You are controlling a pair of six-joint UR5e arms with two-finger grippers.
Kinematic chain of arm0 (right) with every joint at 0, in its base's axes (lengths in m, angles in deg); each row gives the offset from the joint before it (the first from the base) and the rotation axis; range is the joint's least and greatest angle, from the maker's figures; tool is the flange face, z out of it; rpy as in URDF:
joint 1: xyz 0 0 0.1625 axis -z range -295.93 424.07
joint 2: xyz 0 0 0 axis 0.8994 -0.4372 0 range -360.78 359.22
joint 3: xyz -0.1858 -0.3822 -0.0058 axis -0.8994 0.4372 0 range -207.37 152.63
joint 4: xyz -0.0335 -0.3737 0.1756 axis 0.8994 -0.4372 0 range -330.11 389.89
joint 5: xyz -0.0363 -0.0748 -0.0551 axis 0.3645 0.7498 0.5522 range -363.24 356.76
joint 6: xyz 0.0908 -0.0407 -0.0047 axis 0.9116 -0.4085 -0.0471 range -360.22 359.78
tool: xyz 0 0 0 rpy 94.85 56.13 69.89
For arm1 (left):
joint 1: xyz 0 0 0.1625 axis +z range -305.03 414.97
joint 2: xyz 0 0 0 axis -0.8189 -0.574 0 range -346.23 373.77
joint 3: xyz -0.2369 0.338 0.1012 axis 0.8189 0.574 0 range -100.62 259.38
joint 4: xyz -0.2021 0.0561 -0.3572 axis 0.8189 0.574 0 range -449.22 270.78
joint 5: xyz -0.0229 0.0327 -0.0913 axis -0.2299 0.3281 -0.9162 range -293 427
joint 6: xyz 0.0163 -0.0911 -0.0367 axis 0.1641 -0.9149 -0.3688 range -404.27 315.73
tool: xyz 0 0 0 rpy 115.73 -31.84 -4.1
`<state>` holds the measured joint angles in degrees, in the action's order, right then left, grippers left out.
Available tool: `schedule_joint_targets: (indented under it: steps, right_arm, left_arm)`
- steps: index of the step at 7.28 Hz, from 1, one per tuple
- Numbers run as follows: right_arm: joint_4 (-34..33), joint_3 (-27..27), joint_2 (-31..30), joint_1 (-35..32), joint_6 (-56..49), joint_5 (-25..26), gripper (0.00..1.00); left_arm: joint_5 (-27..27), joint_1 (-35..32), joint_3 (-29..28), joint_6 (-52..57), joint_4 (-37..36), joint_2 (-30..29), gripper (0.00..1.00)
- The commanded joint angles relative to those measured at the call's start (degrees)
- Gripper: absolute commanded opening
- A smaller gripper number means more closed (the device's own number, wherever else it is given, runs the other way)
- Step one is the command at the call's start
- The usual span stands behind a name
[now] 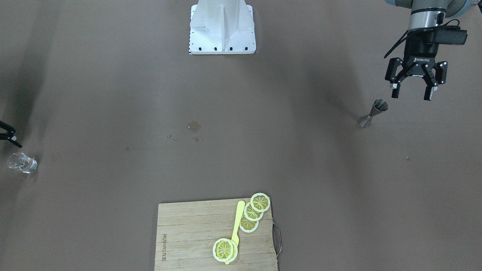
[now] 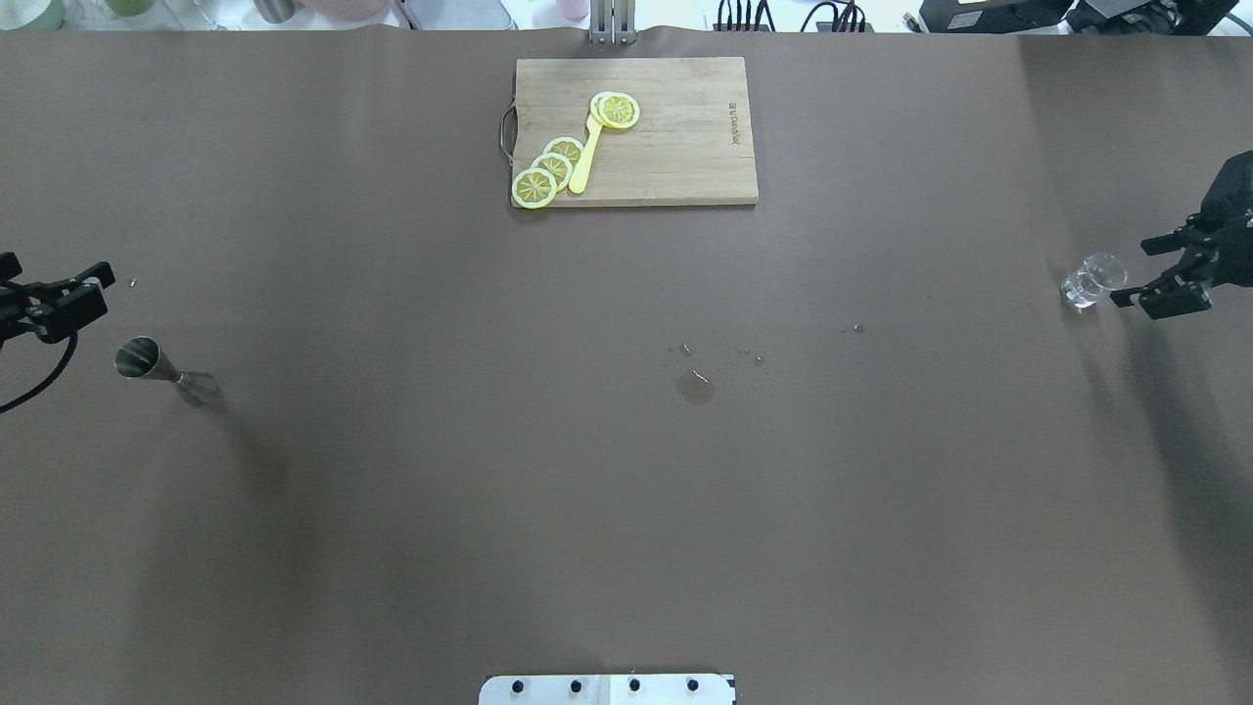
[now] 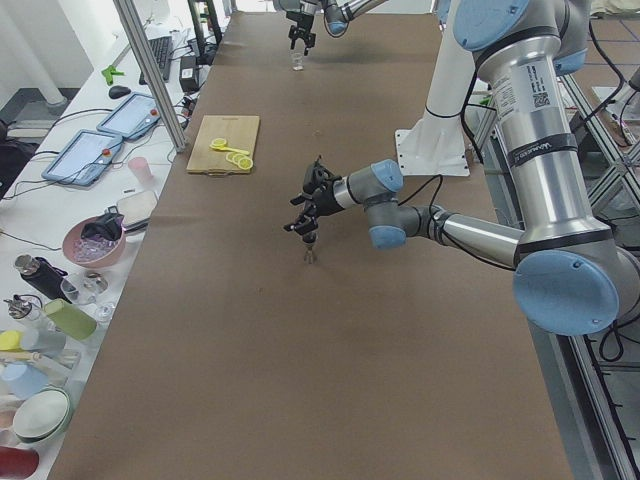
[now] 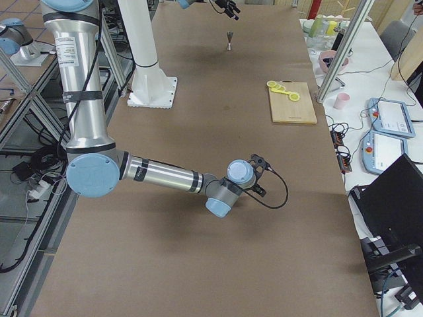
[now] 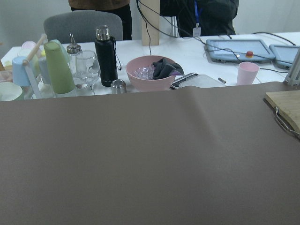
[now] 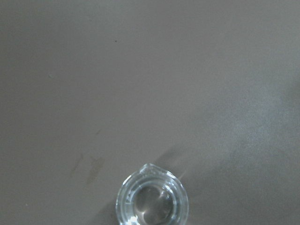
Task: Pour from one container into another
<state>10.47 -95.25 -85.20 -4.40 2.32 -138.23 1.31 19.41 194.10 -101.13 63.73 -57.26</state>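
One brown surface bearing all. Hanging wide open, holding nothing: left gripper, hovering near upright jigger at one end; right gripper, sitting just beside upright glass cup at the opposite end.

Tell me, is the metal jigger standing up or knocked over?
Upright. The jigger stands on one cone with the other opening upward. The open left end effector hangs nearby, not touching it.
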Motion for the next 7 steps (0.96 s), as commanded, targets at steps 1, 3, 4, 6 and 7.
schedule_joint_targets:
  steps: [1,3,4,6,7]
  right_arm:
    - [4.01,1.33,0.40,0.18,2.54,-0.01,1.00]
    - [8.42,3.62,0.49,1.23,5.28,0.69,1.00]
    - [8.78,3.71,0.66,1.59,6.16,1.22,1.00]
    - [8.96,3.71,1.10,2.55,8.01,2.79,1.00]
    - [10.18,3.97,1.10,2.90,8.10,3.59,1.00]
  left_arm:
    - [8.79,5.48,-5.36,-0.09,8.47,-0.16,0.97]
    - [15.29,9.61,-8.70,-2.71,12.35,-0.69,0.97]
    - [18.11,11.63,-10.90,-3.34,14.63,-1.30,0.97]
    - [23.74,15.15,-16.17,-3.43,18.08,-4.28,0.97]
    - [26.11,16.74,-18.63,-3.35,19.65,-6.21,0.96]
